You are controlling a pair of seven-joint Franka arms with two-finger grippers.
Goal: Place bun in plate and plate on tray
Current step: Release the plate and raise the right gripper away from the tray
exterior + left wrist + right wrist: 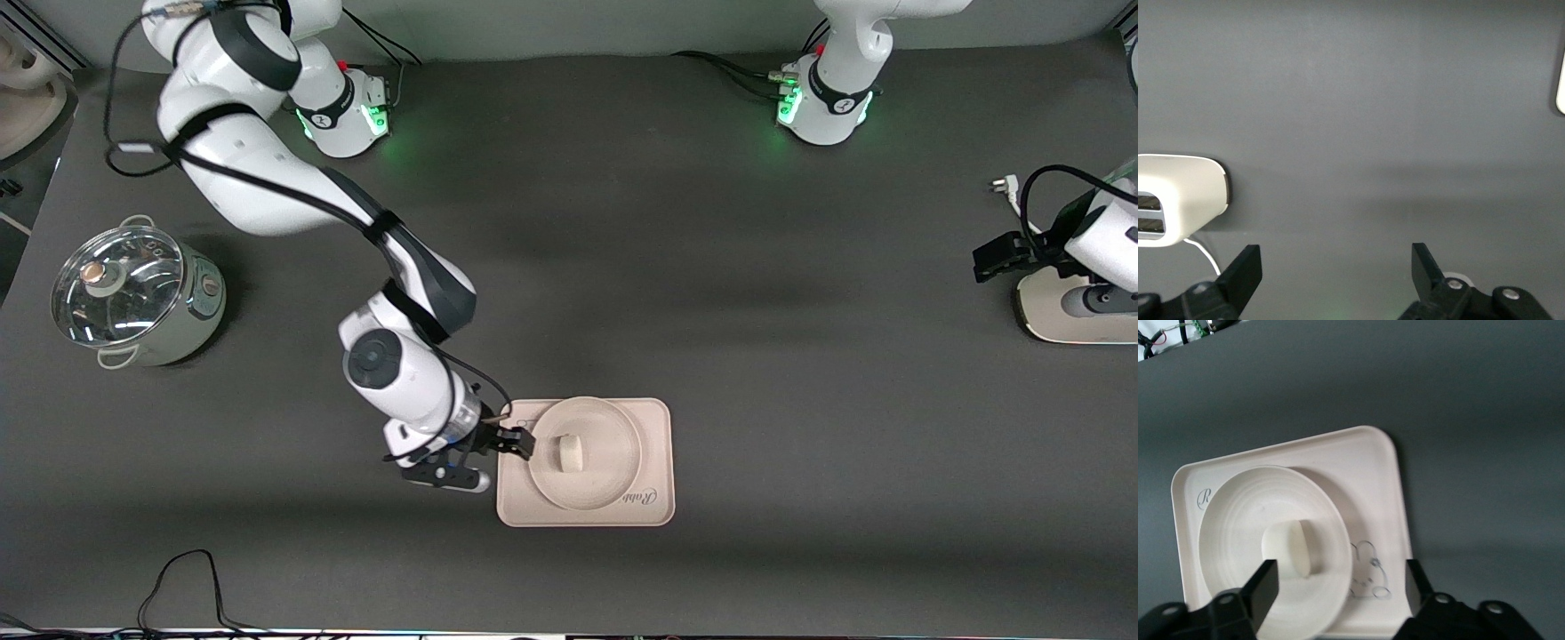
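Note:
The bun (pixel 567 452) lies in the round plate (pixel 612 455), and the plate sits on the rectangular tray (pixel 654 427). My right gripper (pixel 516 442) is open and empty, low over the tray's edge at the right arm's end, its fingers apart from the plate's rim. The right wrist view shows the bun (pixel 1290 550) in the plate (pixel 1238 513), the tray (pixel 1371 473) with its animal drawing, and the open gripper (pixel 1341 587). My left gripper (pixel 1000 258) waits at the left arm's end of the table, open and empty (pixel 1336 270).
A metal pot with a glass lid (pixel 133 298) stands at the right arm's end of the table. A white toaster (pixel 1076 311) sits under the left arm and also shows in the left wrist view (pixel 1178 197). A black cable (pixel 178 578) lies by the near edge.

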